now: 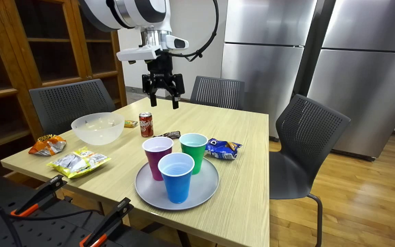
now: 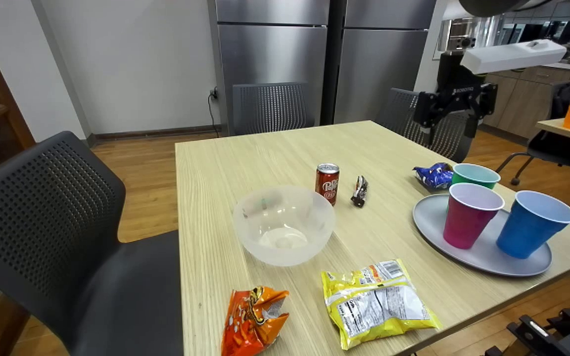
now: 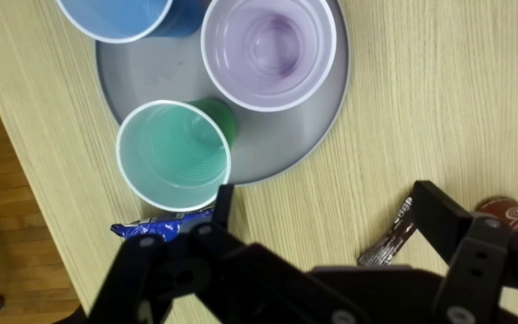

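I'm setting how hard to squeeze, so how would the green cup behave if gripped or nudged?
The green cup looks empty in the wrist view, so it is probably light. Its thin-looking wall may flex under a firm squeeze. It narrows downward, so a high push could tip it.

A pale wood-grain table [image 1: 243,206] carries a round gray plate [image 1: 204,181] near one edge, with a crumpled blue bag [image 1: 222,150] just beside the plate's rim. A dark red soda can [image 1: 146,125] stands upright between a frosted, translucent bowl [image 1: 98,136] and a slim brown wrapped bar [image 2: 359,192] that lies flat. A small orange-yellow packet [image 1: 130,124] shows near the bowl in an exterior view. Between the bowl and the table's edge lies a yellow snack bag [image 2: 379,304], its printed label panel facing up; a crumpled orange bag [image 2: 253,321] lies near it, toward a corner of the table.
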### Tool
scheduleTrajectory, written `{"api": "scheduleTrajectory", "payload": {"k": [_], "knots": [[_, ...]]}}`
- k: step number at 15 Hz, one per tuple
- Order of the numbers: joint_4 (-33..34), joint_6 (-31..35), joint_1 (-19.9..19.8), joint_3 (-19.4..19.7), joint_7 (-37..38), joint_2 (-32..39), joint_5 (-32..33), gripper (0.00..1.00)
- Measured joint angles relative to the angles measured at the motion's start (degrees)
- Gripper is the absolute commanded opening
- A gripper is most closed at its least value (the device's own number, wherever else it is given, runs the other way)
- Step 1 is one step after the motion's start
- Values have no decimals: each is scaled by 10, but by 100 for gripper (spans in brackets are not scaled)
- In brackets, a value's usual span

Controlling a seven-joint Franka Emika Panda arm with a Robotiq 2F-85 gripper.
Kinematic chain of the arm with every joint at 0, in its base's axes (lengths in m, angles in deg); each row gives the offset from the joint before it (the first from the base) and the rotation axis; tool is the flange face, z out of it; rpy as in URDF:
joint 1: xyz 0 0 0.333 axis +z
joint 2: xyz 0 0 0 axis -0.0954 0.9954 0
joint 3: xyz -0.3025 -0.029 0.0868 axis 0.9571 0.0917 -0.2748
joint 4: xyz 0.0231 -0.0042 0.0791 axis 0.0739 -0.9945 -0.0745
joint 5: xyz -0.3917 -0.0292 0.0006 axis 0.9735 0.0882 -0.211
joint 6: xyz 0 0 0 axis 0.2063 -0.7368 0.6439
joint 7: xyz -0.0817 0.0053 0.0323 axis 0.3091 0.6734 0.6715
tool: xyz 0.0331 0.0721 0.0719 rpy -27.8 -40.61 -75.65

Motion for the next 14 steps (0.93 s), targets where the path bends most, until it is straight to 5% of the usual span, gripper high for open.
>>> {"api": "scheduleTrajectory", "payload": {"k": [14], "knots": [[98, 1, -42, 46, 91, 67, -97, 100]]}}
